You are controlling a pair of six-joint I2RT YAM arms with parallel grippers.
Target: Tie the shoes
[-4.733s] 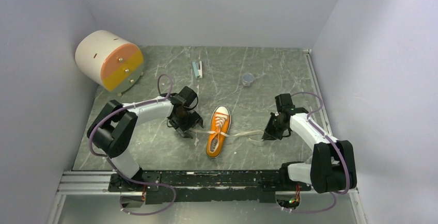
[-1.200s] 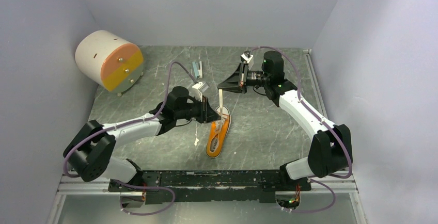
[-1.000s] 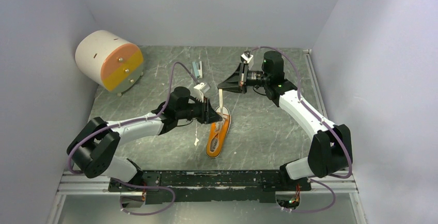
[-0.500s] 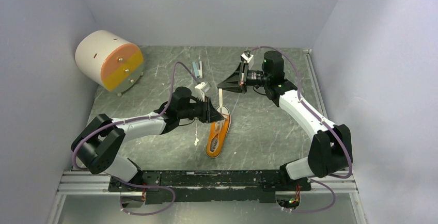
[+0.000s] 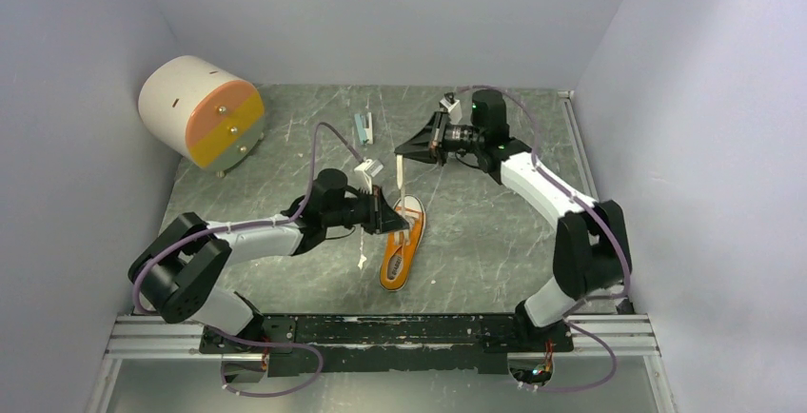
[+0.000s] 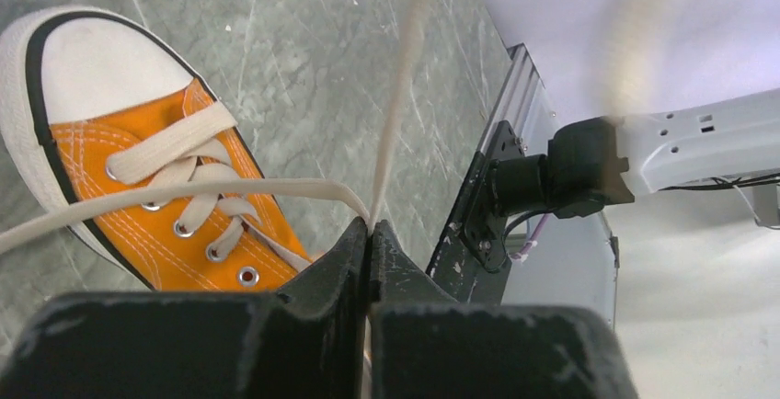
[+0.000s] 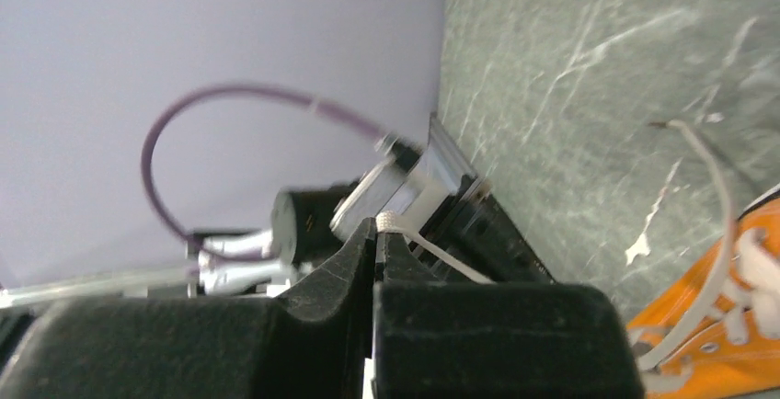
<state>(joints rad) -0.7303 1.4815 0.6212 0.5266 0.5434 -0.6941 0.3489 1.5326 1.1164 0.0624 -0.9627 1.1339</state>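
Observation:
The orange shoe point(image 5: 402, 246) with its white toe cap lies mid-table, toe pointing away from the arm bases. Raised beyond the toe, my right gripper point(image 5: 402, 152) is shut on a white lace point(image 5: 402, 181) that runs taut down to the shoe. At the shoe's left side by the eyelets, my left gripper point(image 5: 392, 219) is shut on that lace lower down. In the left wrist view the jaws point(image 6: 370, 230) pinch the lace point(image 6: 397, 105) beside the shoe point(image 6: 129, 132). The right wrist view has the lace's end point(image 7: 394, 223) poking out at the closed tips point(image 7: 377, 232). A loose lace tip point(image 5: 362, 262) lies left of the shoe.
A white cylinder with an orange and yellow face point(image 5: 202, 111) stands at the back left. A small blue and white object point(image 5: 364, 127) lies at the back middle. Walls close in the table on three sides; a metal rail point(image 5: 381, 329) runs along the near edge.
My left gripper has closed onto the lace beside the shoe. The right gripper has shifted a long way left and back, still holding the lace up. The shoe has not moved.

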